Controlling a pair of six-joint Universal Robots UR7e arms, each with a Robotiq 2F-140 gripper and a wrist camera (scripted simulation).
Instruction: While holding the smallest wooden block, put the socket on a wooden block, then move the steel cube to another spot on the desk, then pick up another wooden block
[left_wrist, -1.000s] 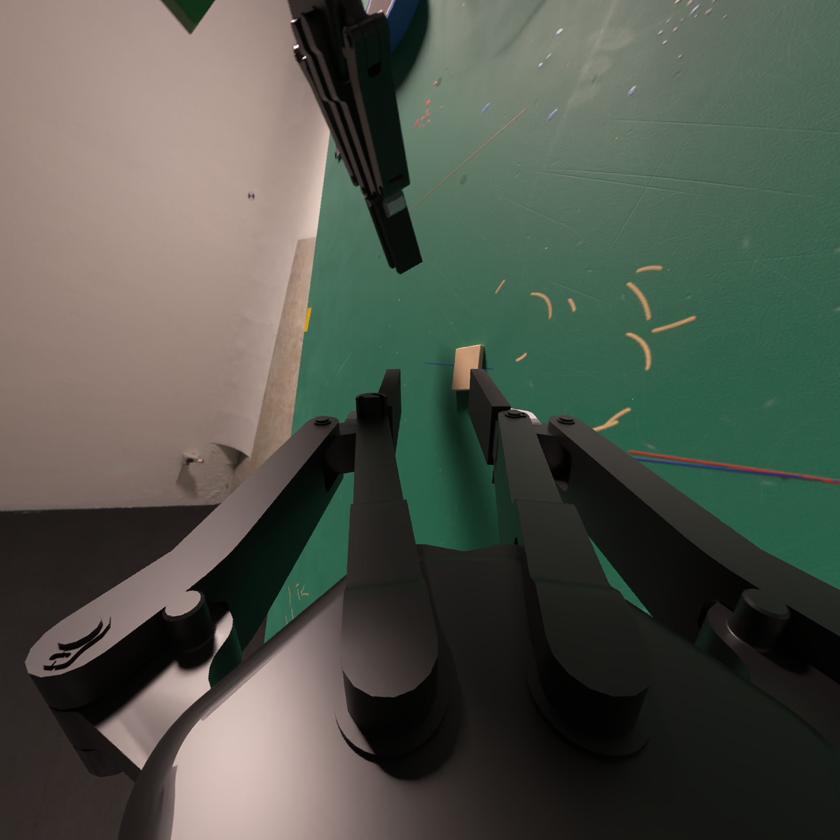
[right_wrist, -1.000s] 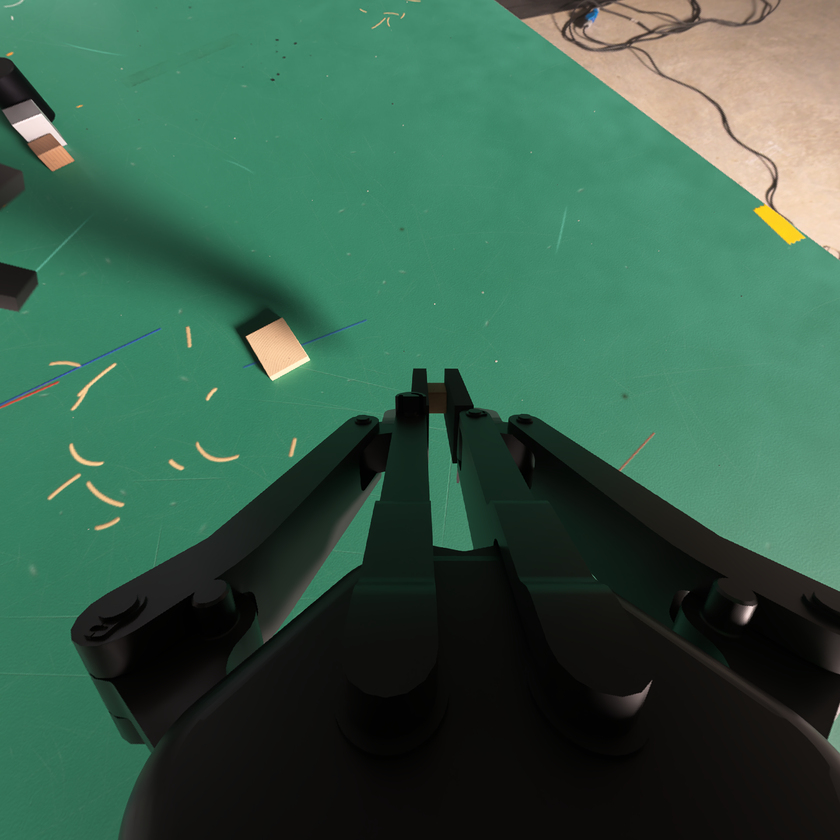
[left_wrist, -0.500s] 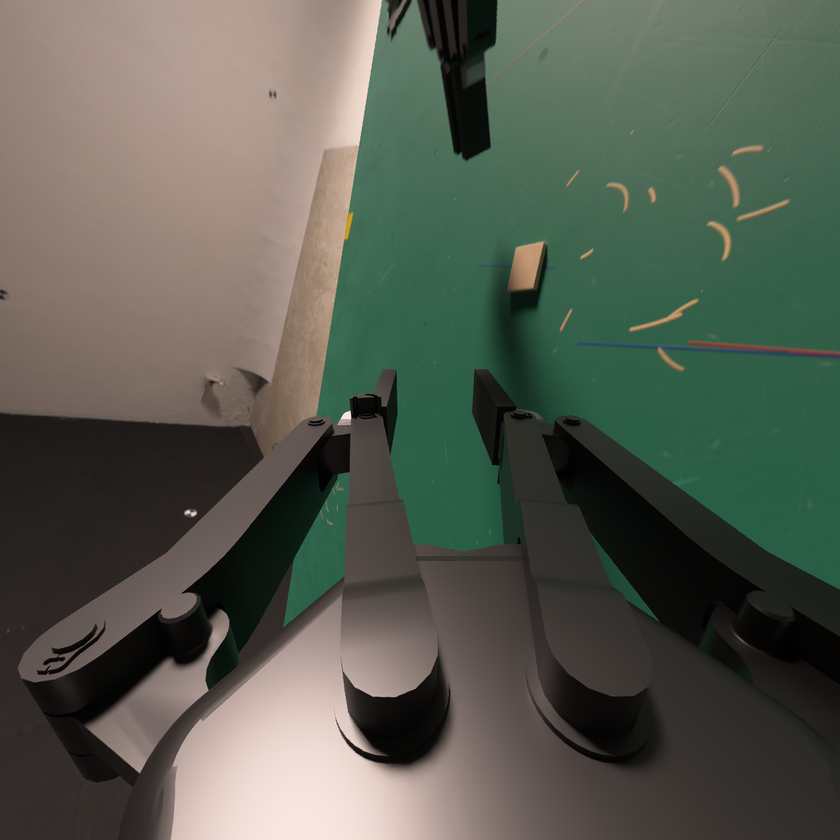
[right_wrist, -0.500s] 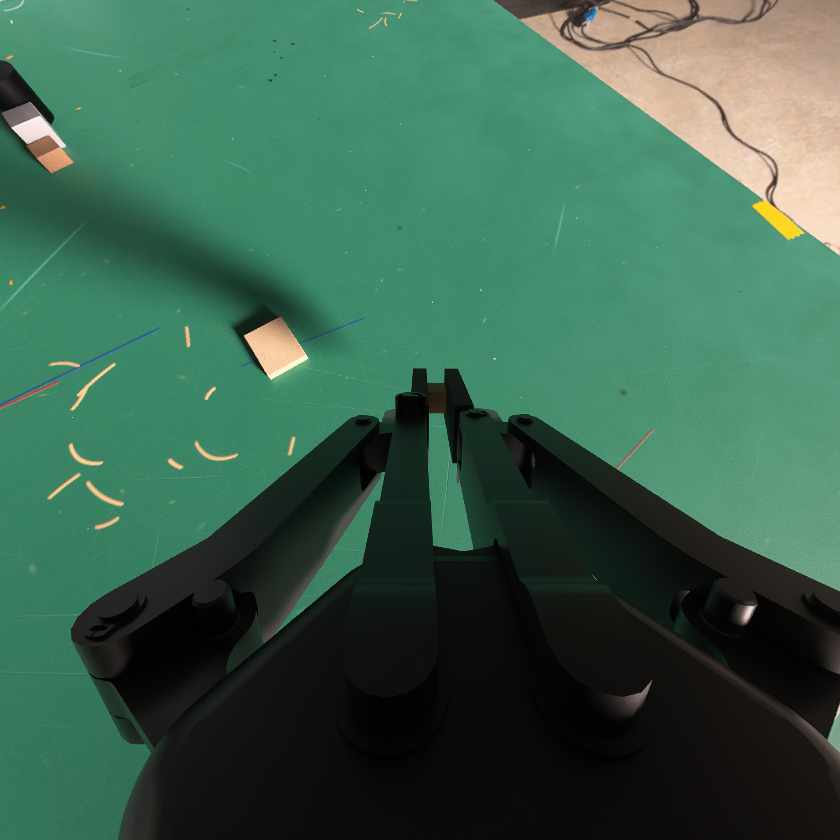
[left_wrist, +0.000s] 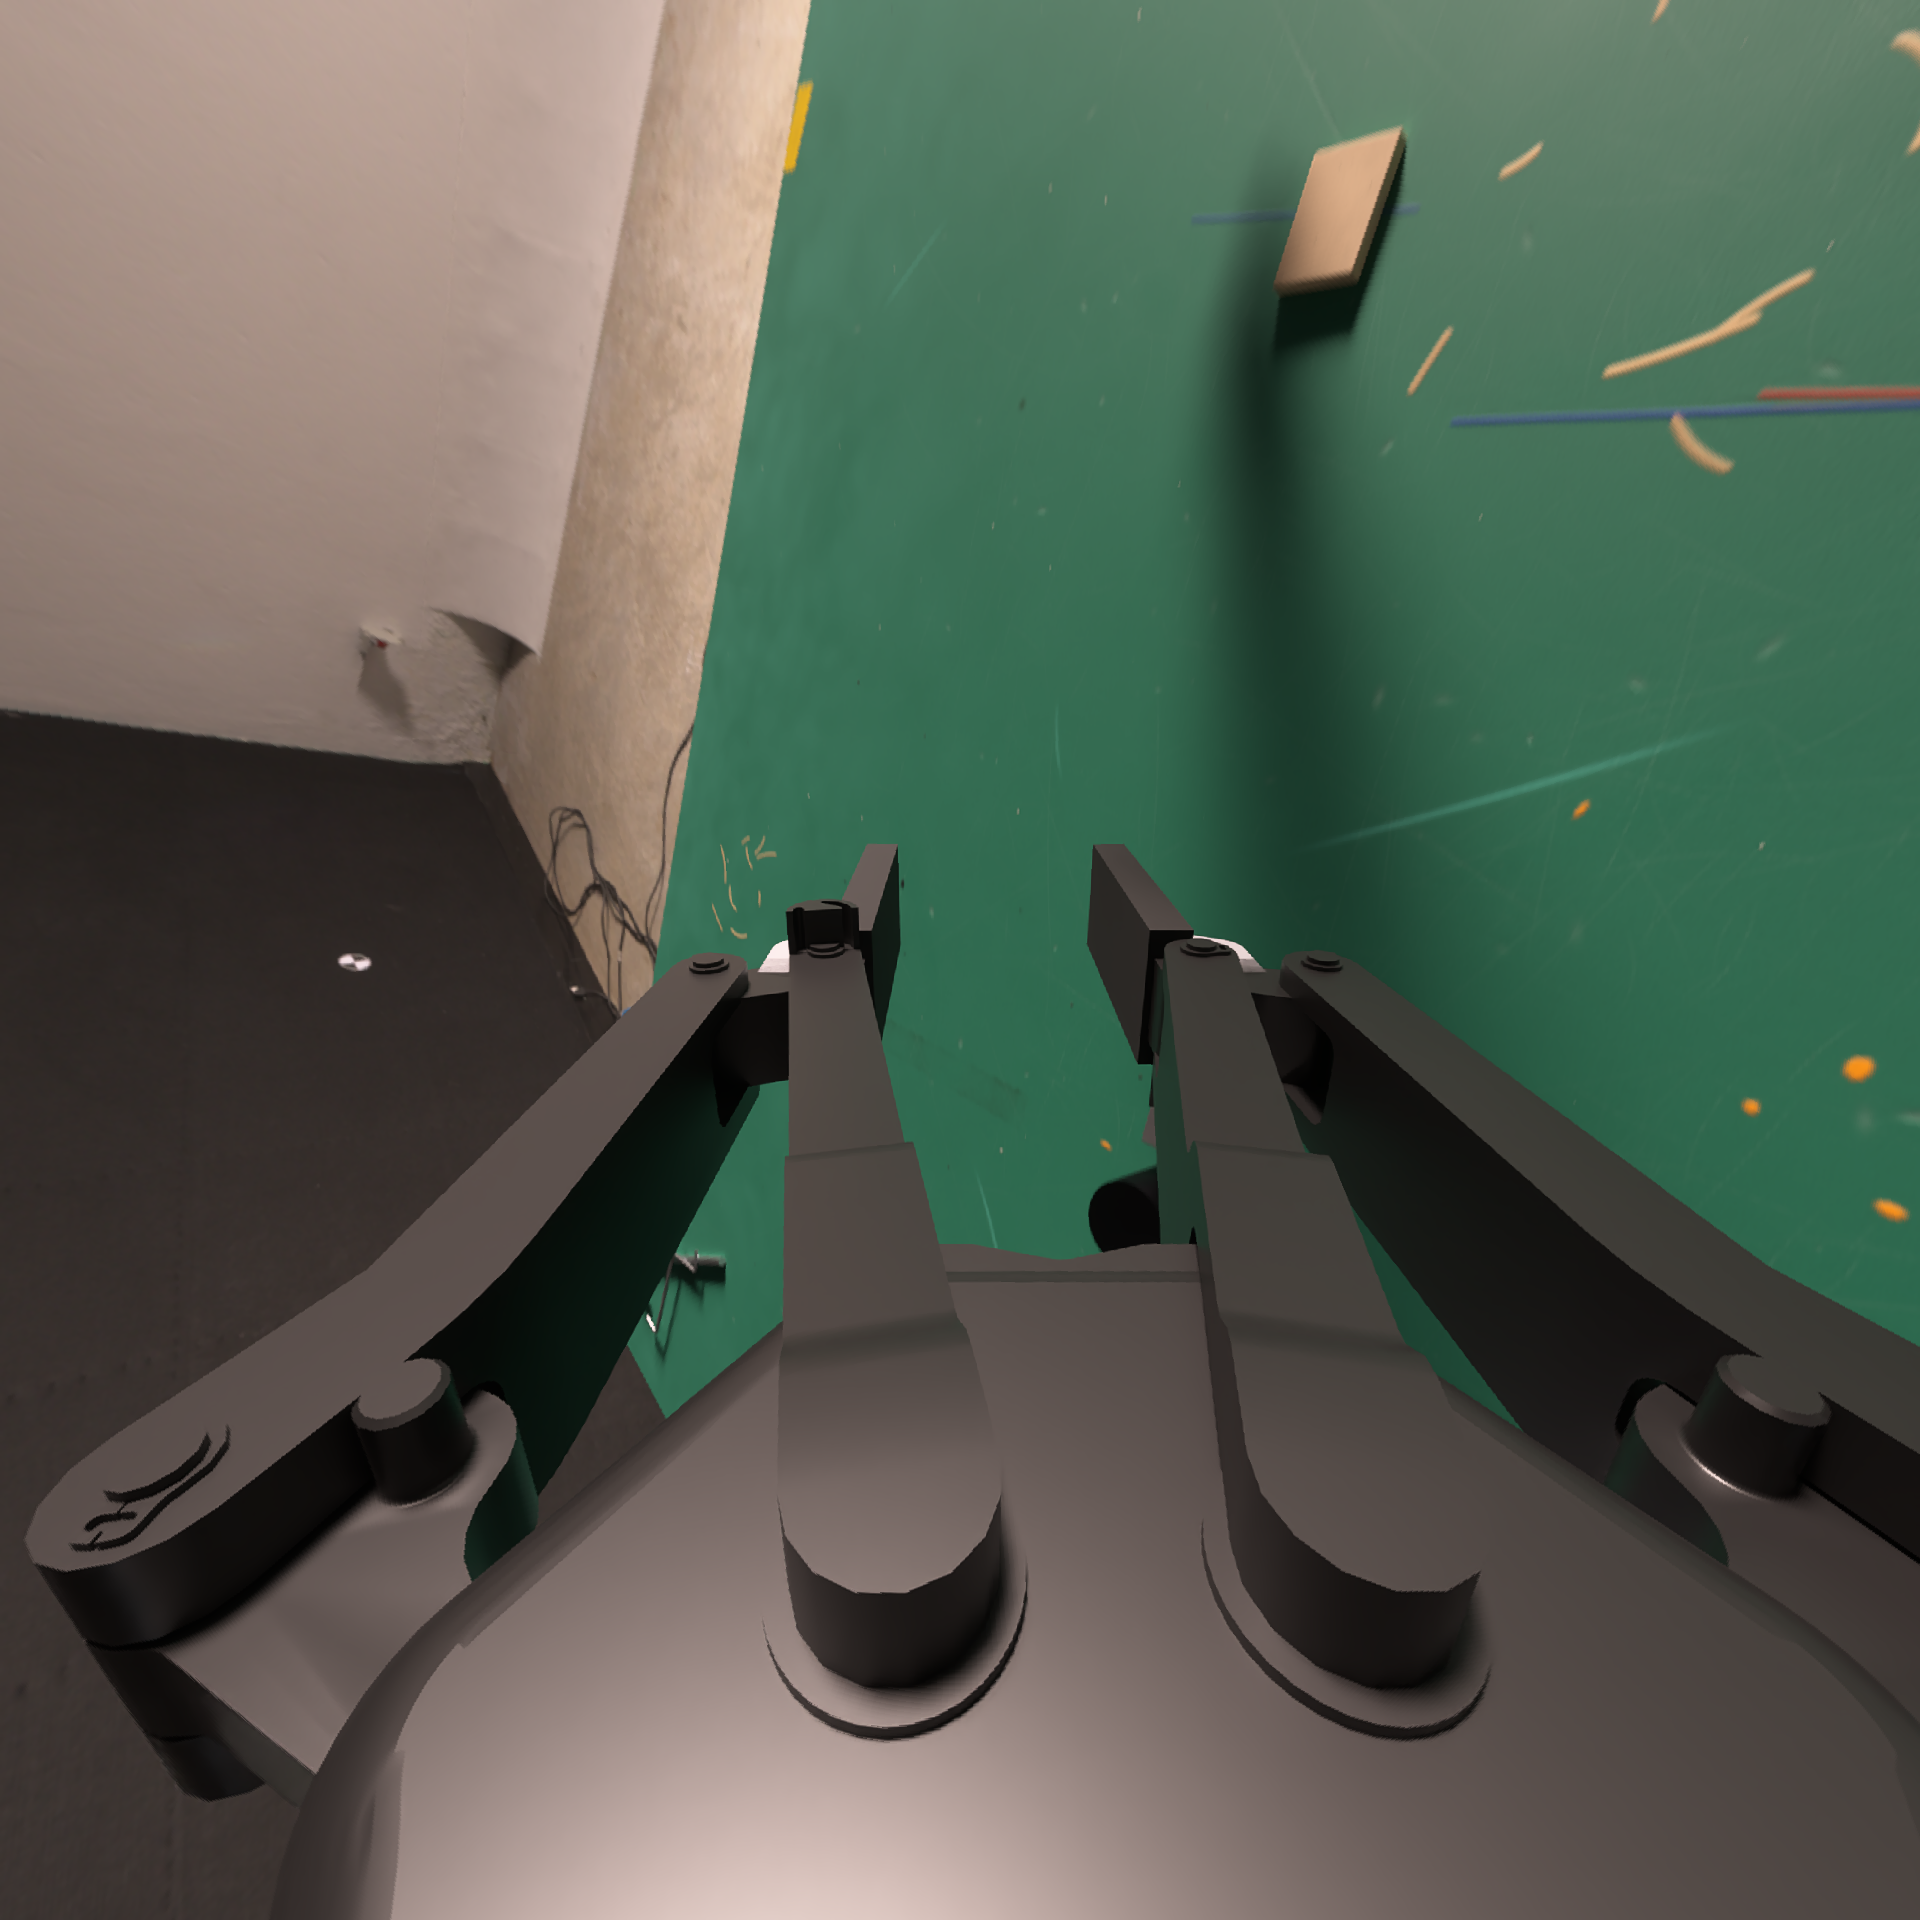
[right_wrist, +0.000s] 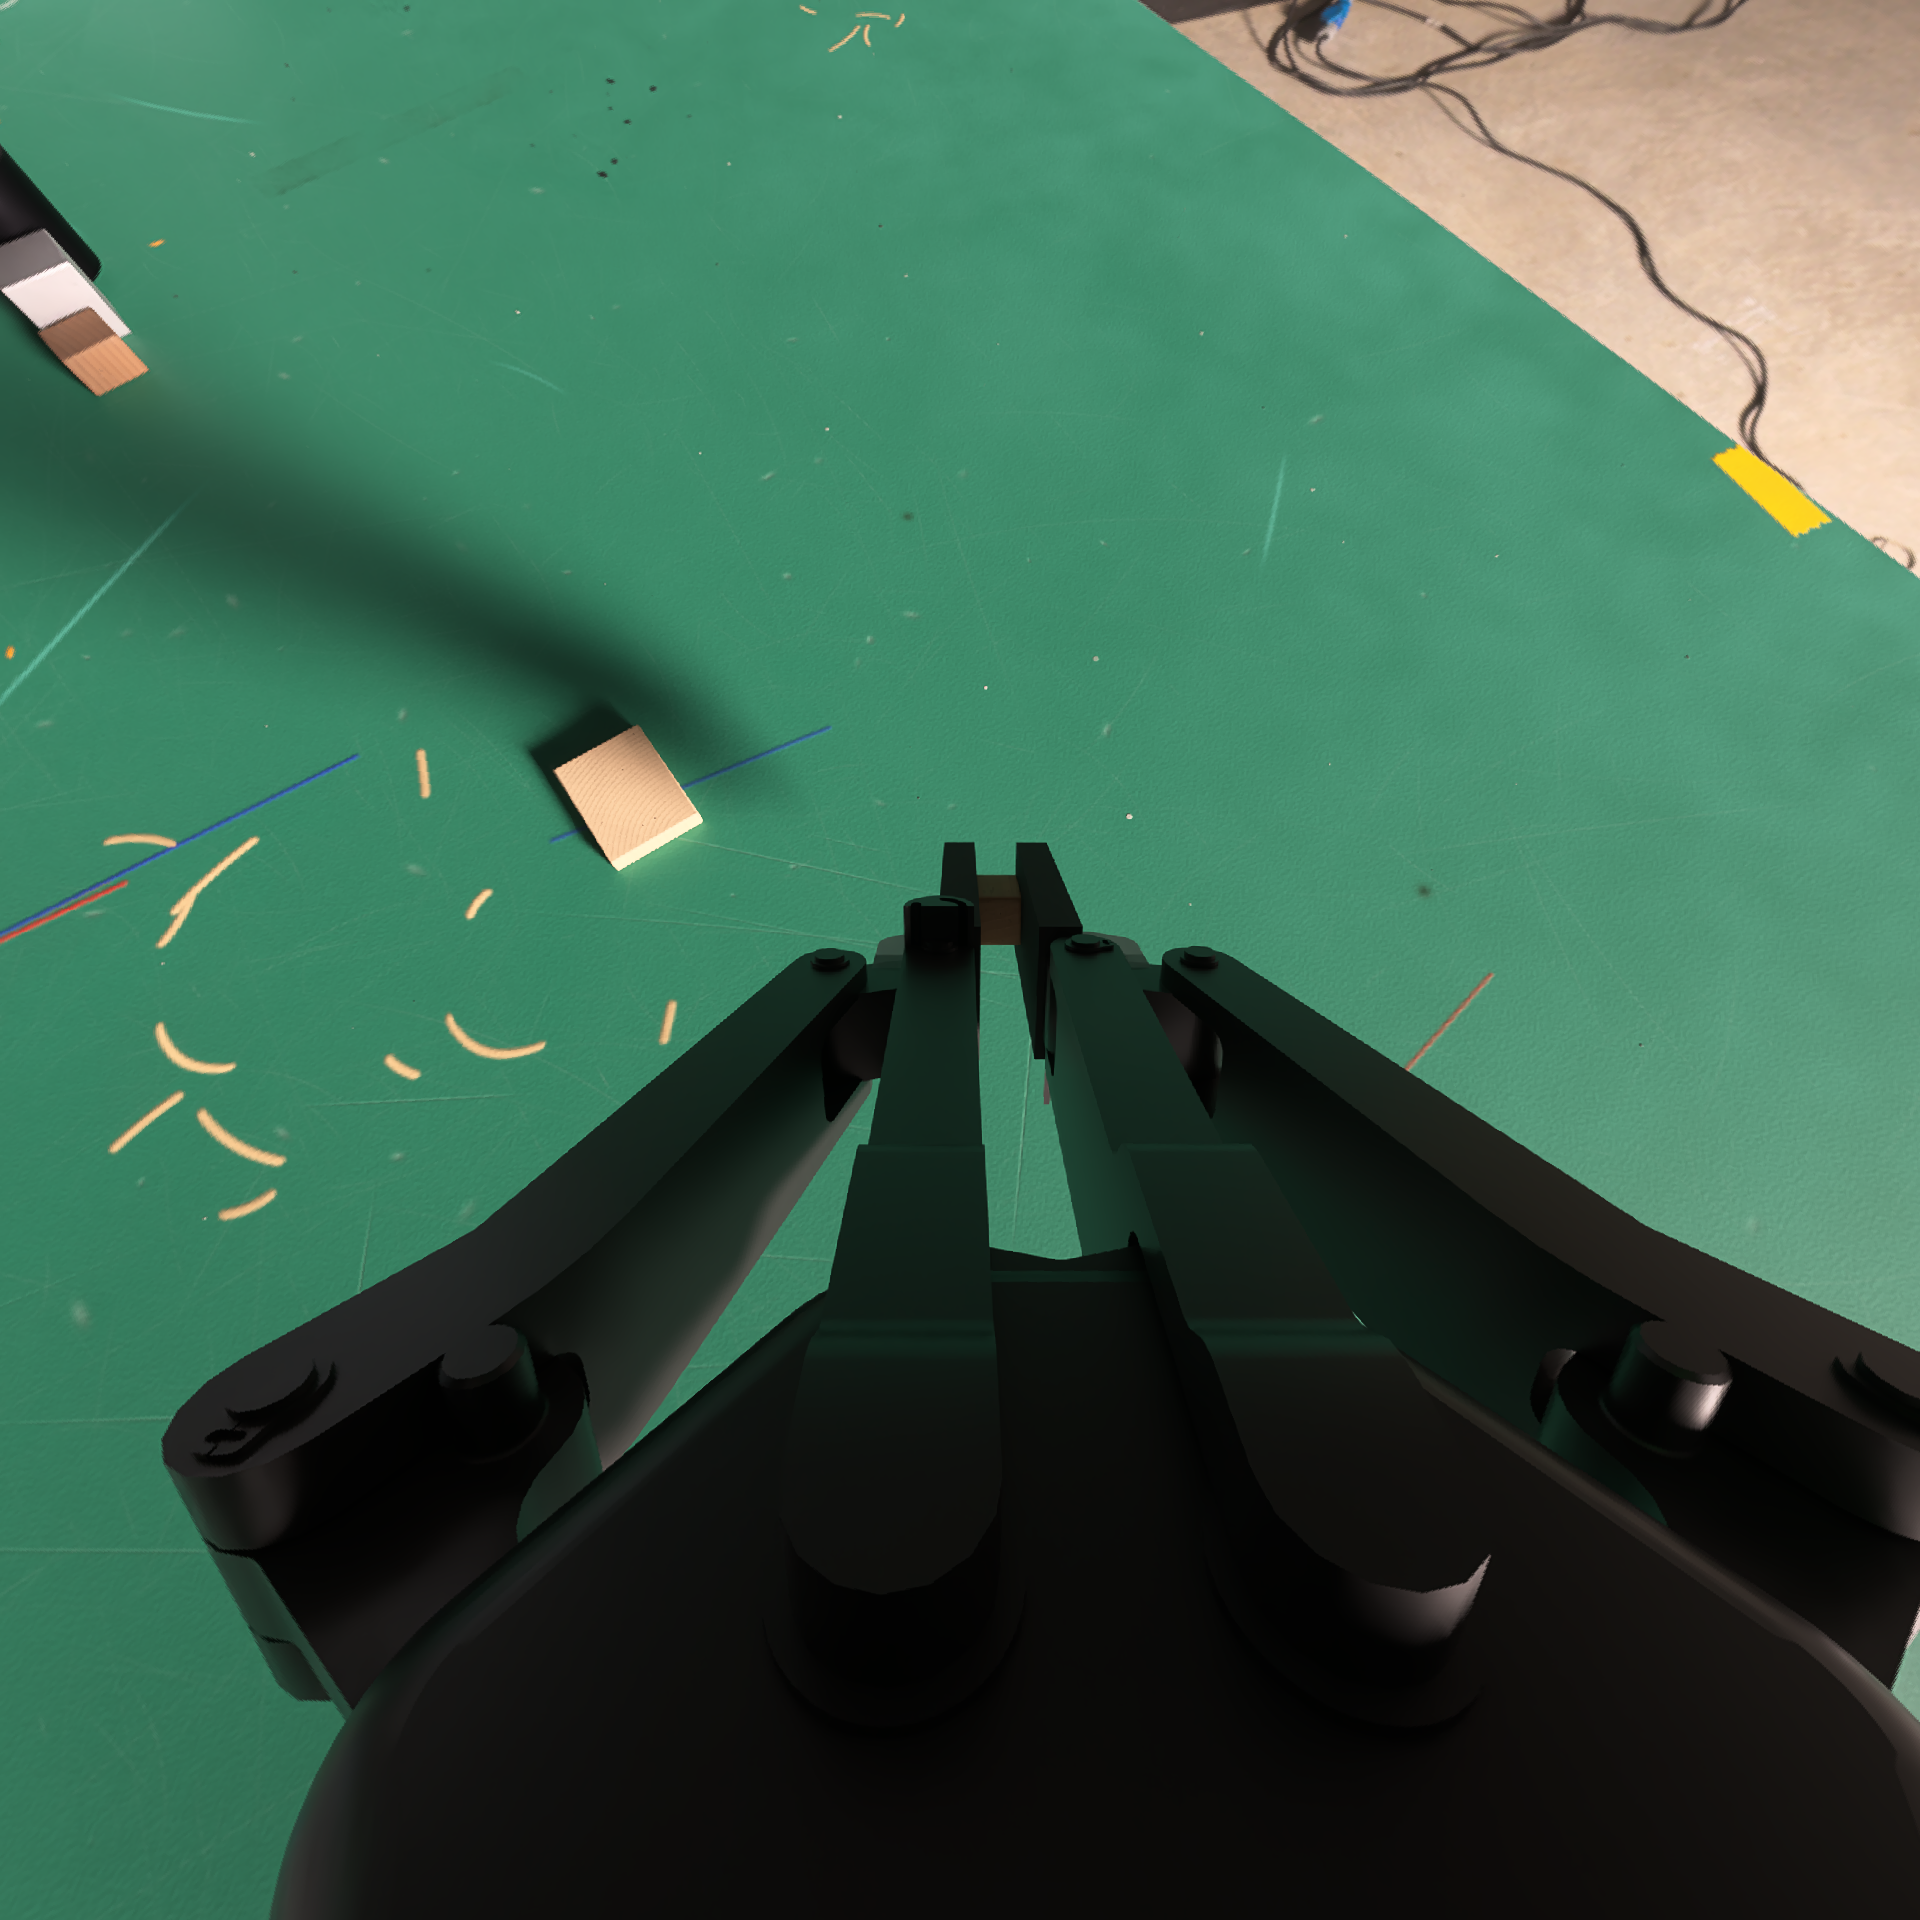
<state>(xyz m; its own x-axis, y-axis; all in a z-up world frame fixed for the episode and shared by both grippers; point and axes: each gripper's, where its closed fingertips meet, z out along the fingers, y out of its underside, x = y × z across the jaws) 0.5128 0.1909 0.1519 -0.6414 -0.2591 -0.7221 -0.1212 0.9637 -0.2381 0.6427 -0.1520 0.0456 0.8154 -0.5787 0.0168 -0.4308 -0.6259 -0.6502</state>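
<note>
- Pinching the smallest brown wooden block (right_wrist: 1000, 908) between its fingertips, the right tool (right_wrist: 997, 883) hovers above the green worktop (right_wrist: 1039, 416).
- Flat pale wooden block (right_wrist: 627, 795) lies on the worktop, left of the right tool and apart from it.
- At the far left edge sits a white-and-brown block stack (right_wrist: 73, 327) against a dark object.
- Left tool (left_wrist: 992, 904) is released, fingers parted and empty; the dark cylindrical object (left_wrist: 1124, 1210) beneath it is partly hidden.

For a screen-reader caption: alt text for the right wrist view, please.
The right gripper is shut on a small wooden block above a green desk. A flat pale wooden block lies ahead to the left.
</note>
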